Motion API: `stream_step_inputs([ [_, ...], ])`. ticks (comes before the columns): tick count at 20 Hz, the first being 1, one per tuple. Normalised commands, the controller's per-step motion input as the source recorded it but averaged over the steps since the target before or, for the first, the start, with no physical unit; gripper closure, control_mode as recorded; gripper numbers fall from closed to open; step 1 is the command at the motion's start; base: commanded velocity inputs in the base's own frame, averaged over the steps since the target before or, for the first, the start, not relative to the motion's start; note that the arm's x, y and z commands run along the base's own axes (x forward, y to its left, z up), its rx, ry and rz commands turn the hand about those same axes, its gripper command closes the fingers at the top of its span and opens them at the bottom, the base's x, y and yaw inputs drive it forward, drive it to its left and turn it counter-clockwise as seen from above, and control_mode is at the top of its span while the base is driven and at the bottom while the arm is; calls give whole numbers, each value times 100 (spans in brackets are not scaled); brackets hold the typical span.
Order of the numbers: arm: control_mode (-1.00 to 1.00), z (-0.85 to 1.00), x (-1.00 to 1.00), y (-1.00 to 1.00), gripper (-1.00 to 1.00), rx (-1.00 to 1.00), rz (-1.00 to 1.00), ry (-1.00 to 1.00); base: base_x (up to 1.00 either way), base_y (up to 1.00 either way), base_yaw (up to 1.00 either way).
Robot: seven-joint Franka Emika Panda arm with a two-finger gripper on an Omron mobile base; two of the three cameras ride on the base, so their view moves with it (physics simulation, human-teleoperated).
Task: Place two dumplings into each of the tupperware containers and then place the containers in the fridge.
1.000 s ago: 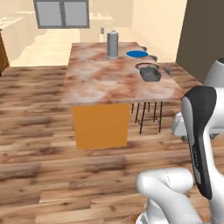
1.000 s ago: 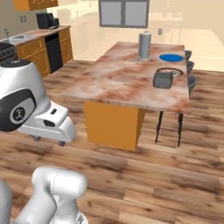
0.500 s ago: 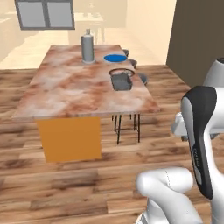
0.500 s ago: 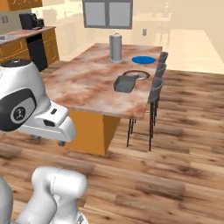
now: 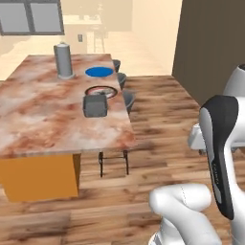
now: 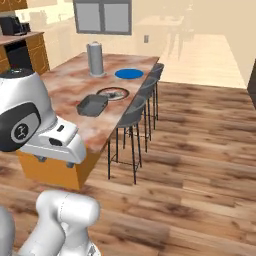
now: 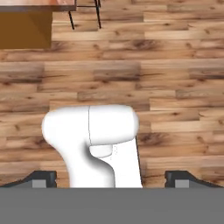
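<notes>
Gripper: fingertips (image 7: 112,178) stand wide apart at the bottom of the hand view, one dark tip (image 7: 41,178) at 8 o'clock and the other at 4 o'clock, nothing between them; it looks down on wood plank floor (image 7: 175,87)
Dark grey tupperware container: sits on the marble island counter (image 5: 43,119), near its stool-side edge (image 5: 95,105), (image 6: 92,105)
Plate with dark rim: just beyond the container at its 12 o'clock (image 5: 101,91); whether they touch cannot be told; something small and pale lies in it, too blurred to name
Blue plate: farther along at 12 o'clock, apart from the rimmed plate (image 5: 99,72), (image 6: 129,73)
Grey canister: upright, at 10 o'clock from the blue plate (image 5: 62,61)
Stools: a row tucked along the island's long side (image 6: 132,117)
Island base: orange panel under the counter (image 5: 38,176)
</notes>
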Motion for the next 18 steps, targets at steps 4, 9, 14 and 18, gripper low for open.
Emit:
stream_step_inputs([
  [4, 100, 0, 0, 0, -100, 0, 0, 0, 100, -100, 8],
  [9, 100, 0, 0, 0, -100, 0, 0, 0, 98, -100, 23],
  [14, 100, 0, 0, 0, -100, 0, 0, 0, 64, -84, 56],
  [18, 100, 0, 0, 0, -100, 0, 0, 0, 57, -68, 65],
])
